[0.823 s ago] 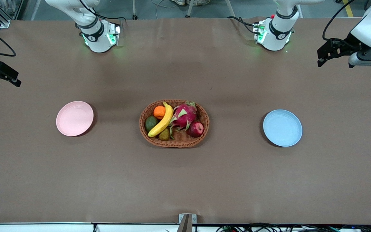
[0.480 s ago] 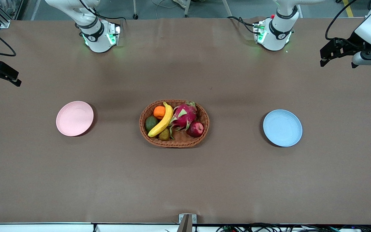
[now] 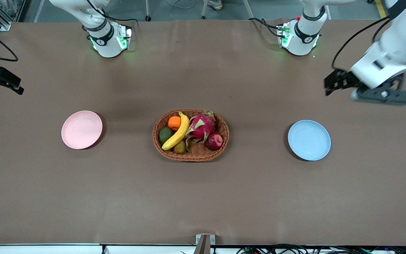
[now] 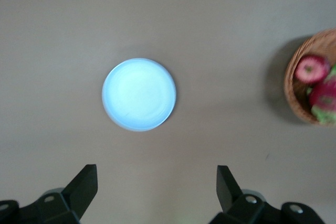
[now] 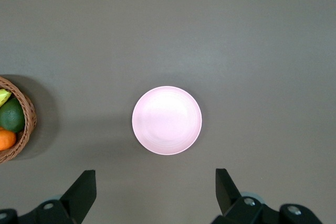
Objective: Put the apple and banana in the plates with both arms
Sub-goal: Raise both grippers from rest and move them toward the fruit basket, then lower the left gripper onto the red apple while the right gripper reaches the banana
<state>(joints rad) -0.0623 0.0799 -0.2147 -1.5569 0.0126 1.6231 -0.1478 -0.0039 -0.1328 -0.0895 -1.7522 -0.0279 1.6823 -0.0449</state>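
Observation:
The dark red apple (image 3: 214,141) and the yellow banana (image 3: 177,133) lie in the woven basket (image 3: 191,156) at the table's middle. The pink plate (image 3: 81,129) lies toward the right arm's end, the blue plate (image 3: 309,140) toward the left arm's end; both hold nothing. My left gripper (image 3: 331,84) is open and empty, up over bare table by the blue plate (image 4: 138,94). Its wrist view also shows the apple (image 4: 312,68). My right gripper (image 3: 2,83) is open and empty, up by the table's end; its wrist view shows the pink plate (image 5: 167,120).
The basket also holds a pink dragon fruit (image 3: 201,126), an orange (image 3: 174,122), an avocado (image 3: 165,134) and a brownish fruit (image 3: 180,147). The two arm bases (image 3: 106,38) (image 3: 300,37) stand along the table's edge farthest from the front camera.
The left arm has swung in from the table's end toward the blue plate, its gripper now lower in the front view. The right arm and the fruit have not moved.

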